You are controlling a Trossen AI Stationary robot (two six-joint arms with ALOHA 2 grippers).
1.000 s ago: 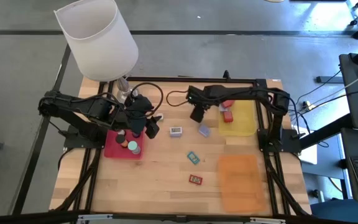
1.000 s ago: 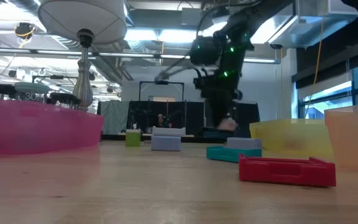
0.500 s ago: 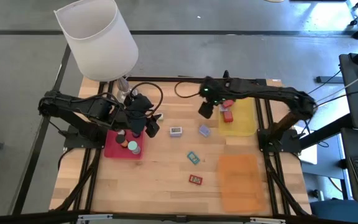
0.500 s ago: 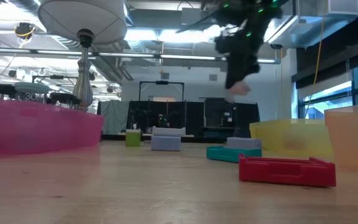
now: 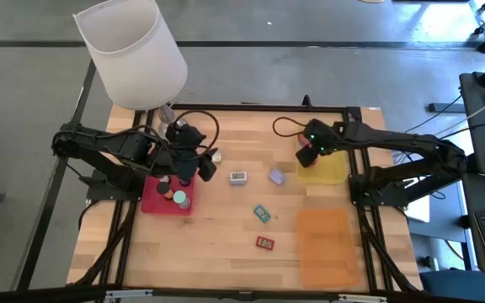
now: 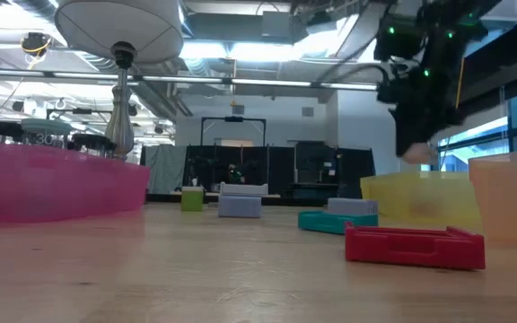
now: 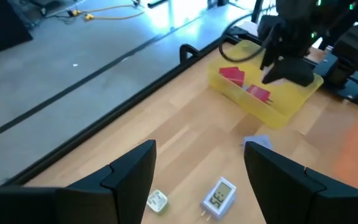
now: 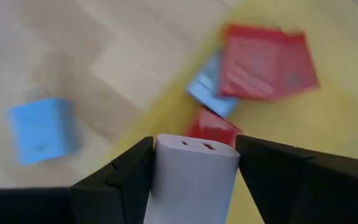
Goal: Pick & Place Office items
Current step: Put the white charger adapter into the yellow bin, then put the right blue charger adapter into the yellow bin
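Observation:
My right gripper hangs over the left rim of the yellow tray, shut on a white block whose end face has two slots. Red rectangles and a blue piece lie in that tray. On the wood lie a small white item, a lavender block, a teal rectangle and a red rectangle. My left gripper stands open with nothing between its fingers, above the table beside the red tray, which holds round black and teal pieces. My right gripper pinches the white block by two opposite sides between its two fingers. The fingers come from above, slanting down. The block's slotted end sticks out past the fingertips, and the block hangs clear above the yellow tray.
A lamp with a white shade stands at the far left corner. An orange tray lies near the right front. A small white plug lies by the left gripper. Bare wood shows along the near edge.
My right gripper has risen from low over the table's far middle and swung toward the right edge, rolling its wrist, until it stands over the yellow tray. The white block has travelled with it, clear of the table.

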